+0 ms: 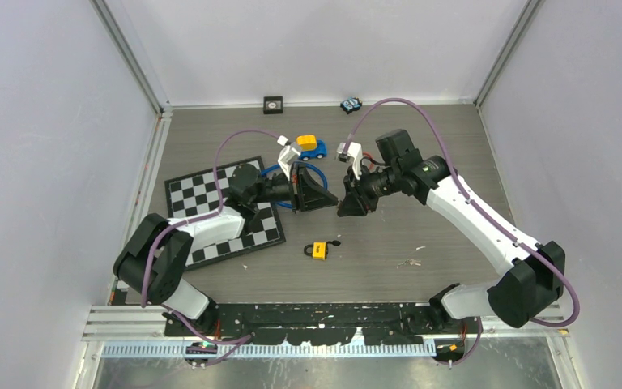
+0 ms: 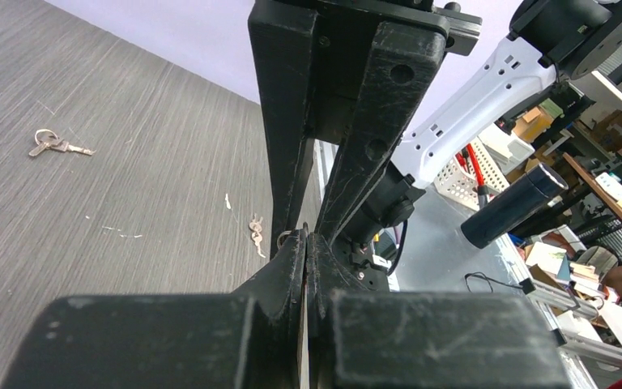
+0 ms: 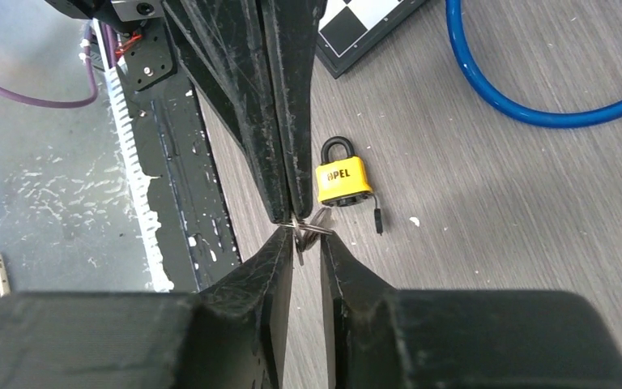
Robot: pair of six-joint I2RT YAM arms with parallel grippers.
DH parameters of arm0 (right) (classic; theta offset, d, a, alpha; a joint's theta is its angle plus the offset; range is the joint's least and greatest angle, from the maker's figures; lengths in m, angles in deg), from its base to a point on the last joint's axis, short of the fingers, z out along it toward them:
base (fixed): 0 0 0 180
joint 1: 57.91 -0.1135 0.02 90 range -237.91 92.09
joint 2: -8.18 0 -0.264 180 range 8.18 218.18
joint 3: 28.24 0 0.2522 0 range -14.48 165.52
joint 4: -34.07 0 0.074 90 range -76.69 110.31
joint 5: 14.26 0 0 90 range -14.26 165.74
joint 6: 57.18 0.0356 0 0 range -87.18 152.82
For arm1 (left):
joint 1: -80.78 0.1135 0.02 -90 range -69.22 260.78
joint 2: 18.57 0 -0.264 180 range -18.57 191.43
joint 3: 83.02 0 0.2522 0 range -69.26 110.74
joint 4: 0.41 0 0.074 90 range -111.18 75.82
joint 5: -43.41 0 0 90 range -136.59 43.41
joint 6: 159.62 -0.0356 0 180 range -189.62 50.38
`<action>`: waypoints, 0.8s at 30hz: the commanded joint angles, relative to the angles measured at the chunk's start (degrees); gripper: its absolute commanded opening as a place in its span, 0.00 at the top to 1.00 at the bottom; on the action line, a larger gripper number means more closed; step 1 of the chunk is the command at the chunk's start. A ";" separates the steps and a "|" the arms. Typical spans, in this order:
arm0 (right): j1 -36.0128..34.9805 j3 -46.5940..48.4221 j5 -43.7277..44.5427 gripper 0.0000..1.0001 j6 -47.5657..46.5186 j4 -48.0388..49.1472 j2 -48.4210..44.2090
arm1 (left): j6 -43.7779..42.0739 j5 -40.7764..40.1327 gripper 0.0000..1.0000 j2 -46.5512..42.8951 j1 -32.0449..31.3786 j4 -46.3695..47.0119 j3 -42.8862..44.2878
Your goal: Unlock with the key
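Silvery key [image 3: 317, 223] pinched in left end effector [image 3: 291, 215]; boxy yellow padlock [image 3: 343, 180].

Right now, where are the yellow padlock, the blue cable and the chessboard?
yellow padlock [image 3: 342, 180], right wrist view, on its yellow body.
blue cable [image 3: 456, 32], right wrist view, on its left stretch.
chessboard [image 1: 193, 192], top view, on bare squares.

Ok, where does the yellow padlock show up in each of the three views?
Top external: the yellow padlock lies on the table, just below where the arm tips meet.
Left wrist: not in it.
Right wrist: the yellow padlock sits mid-frame, just right of the meeting tips, shackle up.
Shared landmark: the left pincer and right pincer meeting tip to tip at the key.
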 commanded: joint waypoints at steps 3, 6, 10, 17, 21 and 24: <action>0.16 2.47 -2.38 0.85 0.42 1.81 -0.03 | 0.78 -0.99 1.00 -1.78 0.36 4.30 -0.41; 0.16 2.10 -1.70 0.87 0.30 1.81 -0.67 | 0.87 -1.04 1.00 -1.95 0.56 4.48 -0.50; 0.31 1.59 -0.72 0.94 -0.01 1.76 -1.89 | 0.89 -0.96 1.00 -1.90 0.87 4.77 -0.67; 1.28 1.04 1.18 1.00 -1.24 1.17 -4.79 | -2.11 0.38 1.00 -2.10 1.24 4.80 -2.12; 1.45 1.17 1.68 1.00 -2.03 0.14 -5.54 | -4.16 1.16 1.00 -2.03 1.24 3.83 -2.69; 1.48 1.36 2.06 0.99 -2.73 -0.67 -5.76 | -5.23 1.61 1.00 -1.84 1.26 3.07 -2.89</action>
